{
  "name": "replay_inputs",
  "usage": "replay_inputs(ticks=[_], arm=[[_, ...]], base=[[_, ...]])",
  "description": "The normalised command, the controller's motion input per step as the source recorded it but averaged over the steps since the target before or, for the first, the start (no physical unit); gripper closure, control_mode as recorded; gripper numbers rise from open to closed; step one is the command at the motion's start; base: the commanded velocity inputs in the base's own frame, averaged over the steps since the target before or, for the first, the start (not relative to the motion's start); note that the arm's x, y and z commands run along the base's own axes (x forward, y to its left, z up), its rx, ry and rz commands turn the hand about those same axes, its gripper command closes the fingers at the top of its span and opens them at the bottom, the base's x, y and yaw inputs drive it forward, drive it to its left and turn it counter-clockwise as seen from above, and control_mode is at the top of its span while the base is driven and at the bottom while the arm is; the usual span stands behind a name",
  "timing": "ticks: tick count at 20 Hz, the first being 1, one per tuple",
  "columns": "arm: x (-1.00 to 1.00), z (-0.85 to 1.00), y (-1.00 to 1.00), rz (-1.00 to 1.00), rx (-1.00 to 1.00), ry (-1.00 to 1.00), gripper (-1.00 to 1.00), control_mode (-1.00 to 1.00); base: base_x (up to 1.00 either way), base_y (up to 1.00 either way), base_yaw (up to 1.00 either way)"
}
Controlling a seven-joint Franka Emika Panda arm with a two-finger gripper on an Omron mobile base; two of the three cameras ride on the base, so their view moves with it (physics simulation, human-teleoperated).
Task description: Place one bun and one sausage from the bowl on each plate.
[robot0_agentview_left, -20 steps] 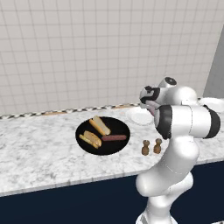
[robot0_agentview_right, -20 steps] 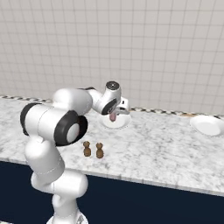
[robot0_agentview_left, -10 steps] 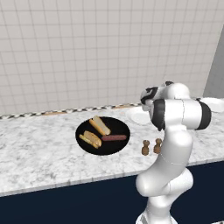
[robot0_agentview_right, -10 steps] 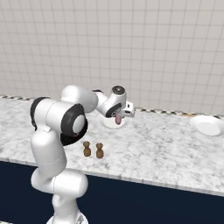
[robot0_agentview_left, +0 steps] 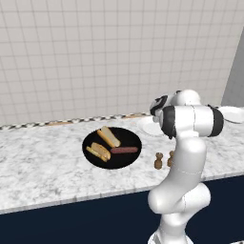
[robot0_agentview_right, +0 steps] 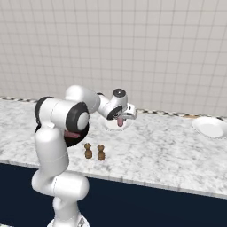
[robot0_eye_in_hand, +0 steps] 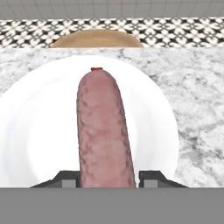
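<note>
Early in the task, by the look of it: neither plate holds anything yet. Two-finger dark claw (robot0_eye_in_hand: 106, 178) closed on the pinkish smooth sausage (robot0_eye_in_hand: 105, 131), carried above the nearer small round white plate (robot0_eye_in_hand: 30, 131), not yet set down. In the right base view, sausage (robot0_agentview_right: 119, 121) hanging from the claw (robot0_agentview_right: 120, 118) over that plate (robot0_agentview_right: 114, 126), apart from its surface as far as can be judged.

Left in the wide shallow glossy black bowl (robot0_agentview_left: 95, 162): two golden-tan split buns, one toward the back (robot0_agentview_left: 108, 137) and one toward the front left (robot0_agentview_left: 98, 151), plus the darker reddish-brown sausage (robot0_agentview_left: 124, 150) lying beside them. Second white plate (robot0_agentview_right: 209, 127) sitting bare, well apart at the far right of the marbled grey tabletop (robot0_agentview_right: 168, 150).

Still to do, judging from this: release of this sausage, a bun to join it, then the other bun and sausage onto the far plate.

Held sausage gripped at one end, long axis running along the claw's own line, free rounded end pointing away from the hand and downward toward the plate; in the right base view roughly upright. Two small brown shakers (robot0_agentview_right: 94, 152) standing near the front edge, clear of the work
</note>
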Motion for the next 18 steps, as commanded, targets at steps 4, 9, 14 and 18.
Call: replay_inputs(ticks=[4, 9, 14, 18], arm=[[0.02, -0.23, 0.0, 0.0, 0.0, 0.06, -1.0, -1.0], [0.0, -0.09, 0.0, 0.0, 0.0, 0.0, -1.0, -1.0], [0.0, 0.0, 0.0, 0.0, 0.0, 0.0, -1.0, -1.0], [0.0, 0.06, 0.03, 0.0, 0.0, 0.0, -1.0, -1.0]], base=[[0.0, 0.0, 0.0], [0.0, 0.0, 0.0], [0.0, 0.0, 0.0], [0.0, 0.0, 0.0]])
